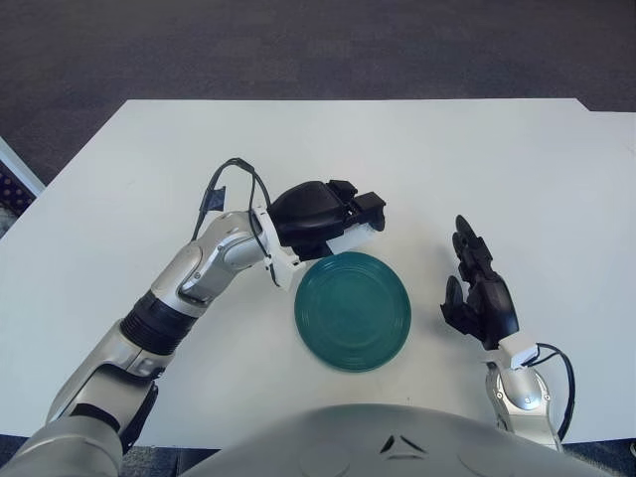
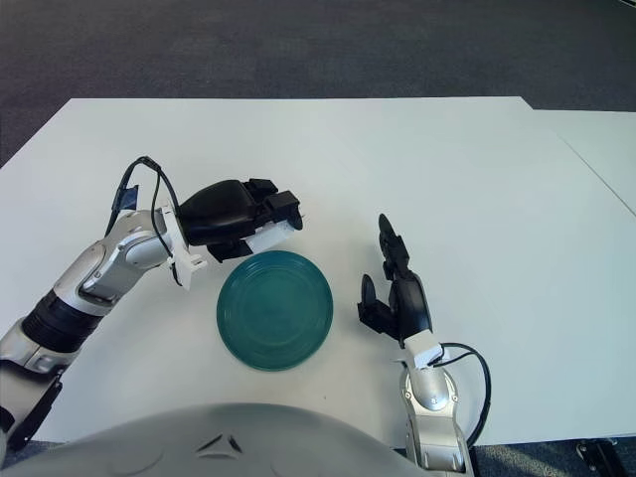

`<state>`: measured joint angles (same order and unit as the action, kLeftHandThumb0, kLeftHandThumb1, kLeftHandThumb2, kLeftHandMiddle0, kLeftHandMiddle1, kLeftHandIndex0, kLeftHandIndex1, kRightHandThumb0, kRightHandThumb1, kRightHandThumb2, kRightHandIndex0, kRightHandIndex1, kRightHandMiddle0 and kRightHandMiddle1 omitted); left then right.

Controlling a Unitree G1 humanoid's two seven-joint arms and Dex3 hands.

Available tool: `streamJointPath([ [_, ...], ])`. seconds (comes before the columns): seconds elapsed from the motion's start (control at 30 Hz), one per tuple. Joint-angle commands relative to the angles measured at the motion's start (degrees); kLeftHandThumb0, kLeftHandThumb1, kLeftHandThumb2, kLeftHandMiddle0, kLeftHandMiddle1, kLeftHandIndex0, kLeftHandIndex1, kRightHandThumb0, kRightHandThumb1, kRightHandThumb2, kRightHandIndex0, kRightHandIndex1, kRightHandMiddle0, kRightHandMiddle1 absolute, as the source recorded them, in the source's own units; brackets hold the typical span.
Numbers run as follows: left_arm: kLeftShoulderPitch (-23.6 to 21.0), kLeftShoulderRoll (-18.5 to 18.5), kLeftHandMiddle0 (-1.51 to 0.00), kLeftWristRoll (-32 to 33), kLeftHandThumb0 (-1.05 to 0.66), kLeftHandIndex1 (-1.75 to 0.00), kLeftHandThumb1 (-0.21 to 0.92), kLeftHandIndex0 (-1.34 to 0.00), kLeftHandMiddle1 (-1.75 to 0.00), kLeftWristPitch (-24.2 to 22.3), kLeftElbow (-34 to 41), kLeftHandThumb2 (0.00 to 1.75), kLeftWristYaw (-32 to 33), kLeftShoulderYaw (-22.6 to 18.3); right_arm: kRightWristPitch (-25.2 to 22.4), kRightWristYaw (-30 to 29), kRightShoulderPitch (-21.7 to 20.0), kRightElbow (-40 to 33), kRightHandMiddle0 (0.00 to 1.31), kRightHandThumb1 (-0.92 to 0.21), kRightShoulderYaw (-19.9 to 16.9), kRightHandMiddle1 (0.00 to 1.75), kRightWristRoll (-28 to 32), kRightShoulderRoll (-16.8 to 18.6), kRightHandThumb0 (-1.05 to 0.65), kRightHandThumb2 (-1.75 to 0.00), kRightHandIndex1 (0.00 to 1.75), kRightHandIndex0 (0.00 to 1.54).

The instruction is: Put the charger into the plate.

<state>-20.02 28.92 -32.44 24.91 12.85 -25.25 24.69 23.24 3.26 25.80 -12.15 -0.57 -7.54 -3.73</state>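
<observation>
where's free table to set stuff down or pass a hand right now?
Bare: the table's far strip beyond both hands, its far right corner, and the near left below the left arm. The plate's well is bare too. Crowded: the plate's far rim, where the left hand holds the charger, and the gap to the open right hand.

A white desk (image 1: 477, 159) fills most of both views, its top plain and matte. Beyond its far edge lies dark grey carpeted floor (image 1: 298, 45). At the right, a second white surface (image 2: 596, 149) sits just beside the desk, parted by a thin seam.
</observation>
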Motion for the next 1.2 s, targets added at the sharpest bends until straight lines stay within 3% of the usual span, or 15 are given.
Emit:
streamJointPath([
  [0.0, 0.7, 0.4, -0.43, 0.8, -0.01, -1.73, 0.42, -0.43, -1.74, -0.4, 1.3, 1.2, -2.4, 0.4, 0.4, -0.7, -0.5, -0.7, 0.05, -0.92, 0.4, 0.05, -0.8, -0.1, -0.99, -1.0, 0.0, 0.01],
  [0.57, 2.4, -0.3, -0.42, 6.8, -0.01, -1.73, 0.44, -0.41, -1.75, -4.4, 0.7, 1.17, -14.4, 4.9, -0.2, -2.0, -0.9, -0.8, 0.04, -0.92, 1.6, 0.06, -1.7, -0.1, -0.99, -1.01, 0.0, 0.01],
  [0.87, 2.8, 0.8, -0.42, 8.7, 0.0, -1.73, 0.43, -0.42, -1.75, -3.8, 0.5, 1.18, -17.3, 5.2, -0.3, -2.5, -1.0, -0.7, 0.04, -0.92, 2.0, 0.06, -1.8, -0.2, -0.99, -1.01, 0.0, 0.01],
  [1.17, 5.1, 1.2, -0.43, 7.2, 0.0, -1.73, 0.41, -0.43, -1.75, -0.9, 0.2, 1.21, -15.8, 5.6, -0.4, -2.7, -1.2, -0.6, 0.04, -0.92, 2.2, 0.07, -2.0, -0.2, -0.99, -1.01, 0.0, 0.01],
])
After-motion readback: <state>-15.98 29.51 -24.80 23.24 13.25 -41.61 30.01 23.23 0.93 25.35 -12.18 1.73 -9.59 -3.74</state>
